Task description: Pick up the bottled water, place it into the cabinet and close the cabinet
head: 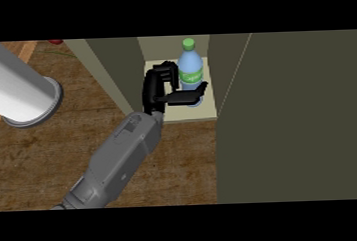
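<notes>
The bottled water (191,67), blue with a green cap and green label, stands upright on the pale shelf inside the open cabinet (183,116). My left hand (157,90) is at the bottle's left side. Its fingers curl beside the label and its thumb (189,96) reaches across the bottle's lower front. The grey forearm (120,159) runs in from the lower left. The cabinet's dark olive door (292,118) stands open on the right, filling that side of the view. My right hand does not show.
A large white cylinder with a grey rim (22,88) lies at the left on the wooden counter (57,156). A small red object (54,42) peeks in at the top left. The cabinet's left wall (110,75) is close beside my hand.
</notes>
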Available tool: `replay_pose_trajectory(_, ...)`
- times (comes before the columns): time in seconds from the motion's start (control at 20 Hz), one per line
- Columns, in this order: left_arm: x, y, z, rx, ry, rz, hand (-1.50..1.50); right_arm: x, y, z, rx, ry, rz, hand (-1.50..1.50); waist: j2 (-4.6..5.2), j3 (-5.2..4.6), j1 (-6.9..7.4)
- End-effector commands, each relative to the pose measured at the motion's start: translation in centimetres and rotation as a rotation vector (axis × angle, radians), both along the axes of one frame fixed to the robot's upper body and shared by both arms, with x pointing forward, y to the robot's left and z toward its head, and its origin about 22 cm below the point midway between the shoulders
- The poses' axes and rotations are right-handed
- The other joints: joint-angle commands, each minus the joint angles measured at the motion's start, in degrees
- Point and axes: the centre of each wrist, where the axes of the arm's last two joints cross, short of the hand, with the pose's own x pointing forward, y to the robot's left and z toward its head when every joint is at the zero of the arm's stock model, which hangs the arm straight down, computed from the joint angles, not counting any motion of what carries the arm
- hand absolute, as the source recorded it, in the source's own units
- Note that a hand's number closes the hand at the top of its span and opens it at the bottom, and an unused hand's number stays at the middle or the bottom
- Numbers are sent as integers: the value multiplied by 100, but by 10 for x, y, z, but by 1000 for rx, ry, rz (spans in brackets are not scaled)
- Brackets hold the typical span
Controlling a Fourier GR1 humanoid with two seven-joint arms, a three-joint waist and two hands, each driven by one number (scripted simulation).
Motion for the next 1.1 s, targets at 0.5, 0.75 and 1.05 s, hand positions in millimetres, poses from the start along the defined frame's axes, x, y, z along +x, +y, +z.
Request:
replay_pose_trajectory(0.5,36,28,-9,273,84,216,150,2,-9,8,35,-46,48,-150,108,-3,-193)
replay_pose_trajectory(0.75,55,53,16,198,63,277,150,6,-14,1,47,-48,49,-150,157,-5,-238)
replay_pose_trajectory(1.05,52,52,6,387,-13,310,-150,3,-10,5,42,-70,66,-150,138,-4,-300)
